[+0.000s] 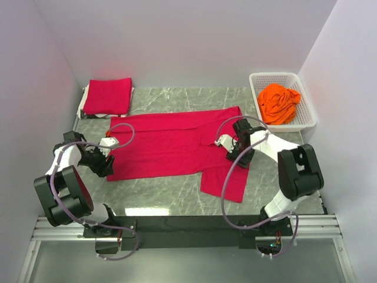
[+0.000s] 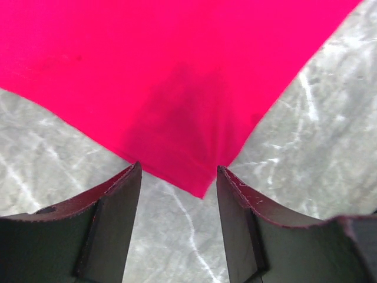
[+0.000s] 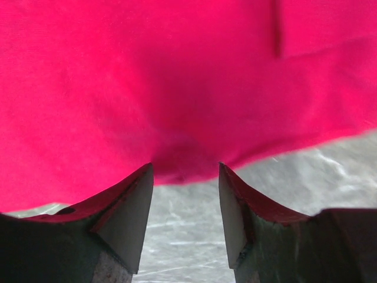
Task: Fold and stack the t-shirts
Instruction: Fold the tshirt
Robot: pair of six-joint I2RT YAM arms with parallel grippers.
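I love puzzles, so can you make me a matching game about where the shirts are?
1. spread-out crimson red cloth t-shirt
2. crumpled bright orange cloth t-shirt
3. folded crimson red cloth t-shirt

A. back left corner of the grey marble table
B. middle of the table
C. inside the white plastic lattice basket

Pairs: 1-B, 2-C, 3-A

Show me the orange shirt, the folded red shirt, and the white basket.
orange shirt [image 1: 278, 103], top view, middle of bundle.
folded red shirt [image 1: 108, 96], top view, centre.
white basket [image 1: 272, 75], top view, far rim.
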